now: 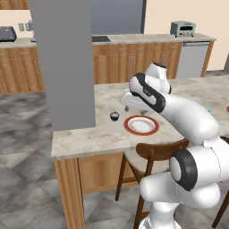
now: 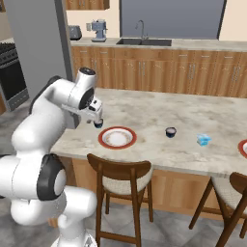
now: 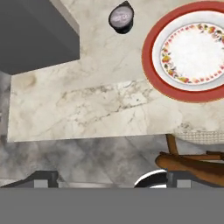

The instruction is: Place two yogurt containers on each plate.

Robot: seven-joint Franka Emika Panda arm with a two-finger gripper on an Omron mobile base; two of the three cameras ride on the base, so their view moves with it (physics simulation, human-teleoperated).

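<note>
1. Three views look on one marble tabletop (image 1: 89,134); the two base views take it from the same side at different angles, and the hand view looks straight down on its near left corner.
2. The right base view shows things the left base view lacks in full: a second dark cup (image 2: 171,131) out on the open tabletop, a light blue boxy container (image 2: 203,140) to its right, and the rim of a second plate (image 2: 242,147), cut off by the picture's right edge.
3. The near plate (image 1: 141,125) lies close to the tabletop's near edge, above a wooden chair (image 1: 154,154), with nothing on it. In the hand view its inner ring carries a small flower pattern; its right side is cut off.
4. One dark yogurt cup (image 1: 114,116) with a pale top stands on the tabletop just left of that plate, apart from its rim. In the right base view the hand half hides it.
5. The gripper (image 1: 135,108) hangs over the tabletop between this cup and the plate, its fingers spread wide and holding nothing; in the left base view the fingers are small and hard to tell apart.
6. The cup's lid in the hand view bears a faint print, too blurred to read; no other writing is legible.
</note>
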